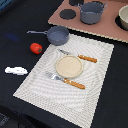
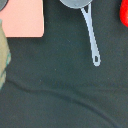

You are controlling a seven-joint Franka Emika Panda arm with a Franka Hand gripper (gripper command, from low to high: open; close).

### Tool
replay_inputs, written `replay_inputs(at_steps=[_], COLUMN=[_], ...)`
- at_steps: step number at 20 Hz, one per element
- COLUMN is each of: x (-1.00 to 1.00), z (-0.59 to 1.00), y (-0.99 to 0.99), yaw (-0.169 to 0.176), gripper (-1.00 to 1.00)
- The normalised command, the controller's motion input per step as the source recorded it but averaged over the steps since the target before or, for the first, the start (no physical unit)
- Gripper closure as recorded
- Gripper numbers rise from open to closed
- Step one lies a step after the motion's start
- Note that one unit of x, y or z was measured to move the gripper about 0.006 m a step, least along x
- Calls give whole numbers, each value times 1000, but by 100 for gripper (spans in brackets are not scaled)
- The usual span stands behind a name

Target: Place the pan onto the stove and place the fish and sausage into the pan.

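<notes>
We are reading the exterior view from its left to its right; nothing of the task looks started yet.

The fish (image 1: 16, 70) is lying flat on the dark counter (image 1: 20, 20) at the exterior view's far left, well apart from everything else; it is thin and low, so we are judging it the fiddliest pick. The sausage (image 1: 36, 48) is sitting just right of and beyond it, near the pan's handle tip but not touching; it is rounded, so it may roll if nudged. In the wrist view only a red sliver of it (image 2: 124, 12) is showing at the frame edge.

The pan (image 1: 58, 35) is resting upright at the corner of the striped placemat (image 1: 95, 75), handle pointing toward the exterior view's left; it is still off the stove (image 1: 107, 30), so we are treating it as the first move. The handle (image 2: 91, 35) is lying fully exposed in the wrist view, which is why we are favouring it as the grasp point.

On the placemat, a round plate (image 1: 69, 66) is sitting between a knife (image 1: 80, 56) and a fork (image 1: 66, 80); these are not ours to move.

Further right, the stove is carrying the larger grey pot (image 1: 92, 12) and showing a free black burner disc (image 1: 66, 14) beside it; we are judging that disc the likely landing spot, with the pot as the collision risk.

Claw: it is not appearing in either view, so we are unable to say whether it is open or closed.
</notes>
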Motion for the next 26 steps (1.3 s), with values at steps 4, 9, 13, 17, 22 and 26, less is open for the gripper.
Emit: replay_inputs(at_steps=[4,9,13,17,22,26], x=[5,125,55,47,122,80], z=[-204,-466,-626,-616,-509,-521], y=[-166,-298,-196,-122,-62,-69], yaw=[0,-25,-48,-76,-88,-80], gripper=[-100,-100,-100,-100,-100,-100])
